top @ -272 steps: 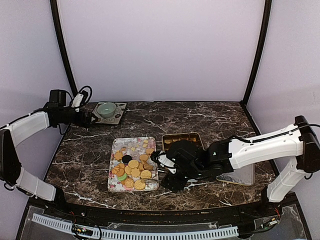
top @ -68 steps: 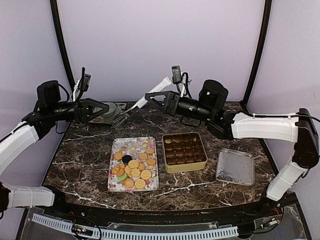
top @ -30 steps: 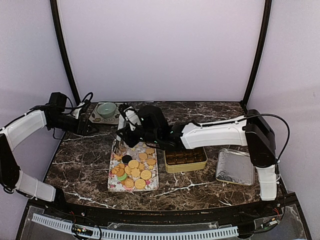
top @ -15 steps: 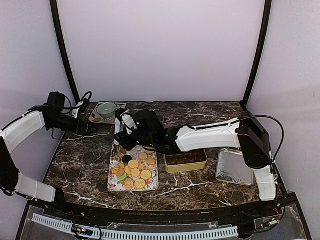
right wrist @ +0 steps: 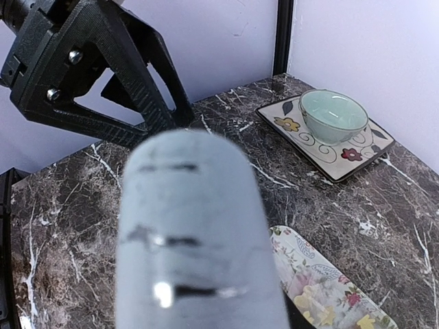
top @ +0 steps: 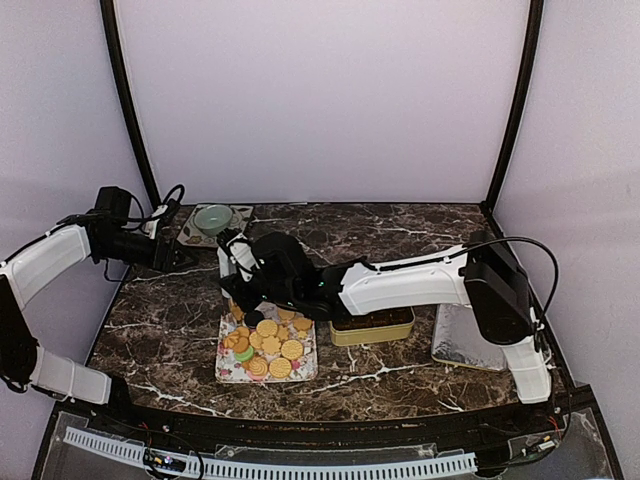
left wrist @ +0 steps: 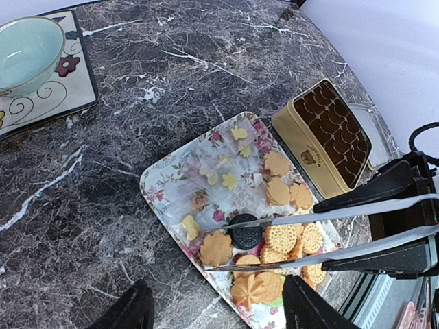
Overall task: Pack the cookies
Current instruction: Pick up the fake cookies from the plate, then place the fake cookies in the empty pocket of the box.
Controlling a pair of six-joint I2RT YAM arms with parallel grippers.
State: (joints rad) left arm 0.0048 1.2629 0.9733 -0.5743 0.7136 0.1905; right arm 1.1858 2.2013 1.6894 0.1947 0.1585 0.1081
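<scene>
Many cookies (top: 268, 345) are noted on the flowered tray (left wrist: 159, 186), just left of the gold tin (left wrist: 329, 137). No cookie can be made out in the tin's brown cups, so packing is judged barely begun.

Step in hand: a pick-up with tongs (left wrist: 309, 214).
- The right gripper (left wrist: 398, 226) is clamped on the handle end of the tongs.
- The two blades are laid either side of a golden scalloped cookie at the tray's left edge, with a dark one just beside it.
- Whether the blades touch it cannot be told.

Next move, as judged: the tongs are to be squeezed until the cookie is pinched. It is then to be lifted without dragging its neighbours, carried right and set into a cup.

The left gripper (left wrist: 219, 312) is spread with nothing between its fingers. It is held left of the tray, near the bowl (left wrist: 24, 51) at far left.

Views:
- The blades and the target are shown clearly only by the left wrist camera.
- From above, that spot is partly covered by the right arm.
- The right wrist view is largely blocked by a blurred grey shape close to the lens. Only the left gripper, the bowl and one tray corner are given there.
</scene>
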